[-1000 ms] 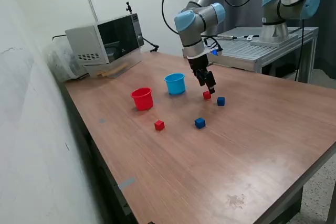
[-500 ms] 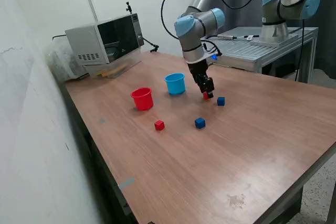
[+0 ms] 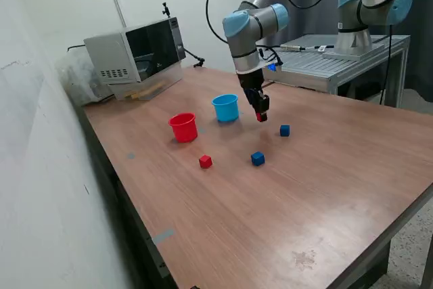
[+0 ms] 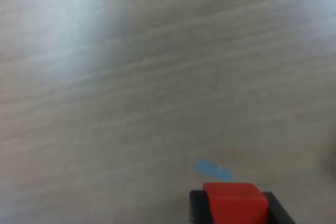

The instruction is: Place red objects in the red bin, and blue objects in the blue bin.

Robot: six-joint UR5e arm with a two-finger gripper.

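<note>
— Now, what has changed on the brown wood-grain worktop (image 3: 325, 187)?

— The small solid red cube (image 3: 261, 118) that sat beside the arm a moment ago has left the surface. The black two-finger gripper (image 3: 261, 114) has come up with it, jaws clamped on either side; the wrist view shows the red cube (image 4: 234, 202) pinched between the dark fingers (image 4: 198, 208), with blurred wood below.

— Where does it hang?

— Above the worktop, just to the exterior view's right of the light blue tapered plastic cup (image 3: 226, 107) and well apart from the red tapered plastic cup (image 3: 183, 127), which stands farther to that view's left.

— And the rest?

— Untouched. A second small red cube (image 3: 205, 161) lies in front of the red cup; two small dark blue cubes, one nearer (image 3: 257, 158) and one farther (image 3: 284, 130), sit on the wood.

— Meaning?

— The first pick looks secured. The carry past the blue cup to the red one remains; three cubes wait.
</note>
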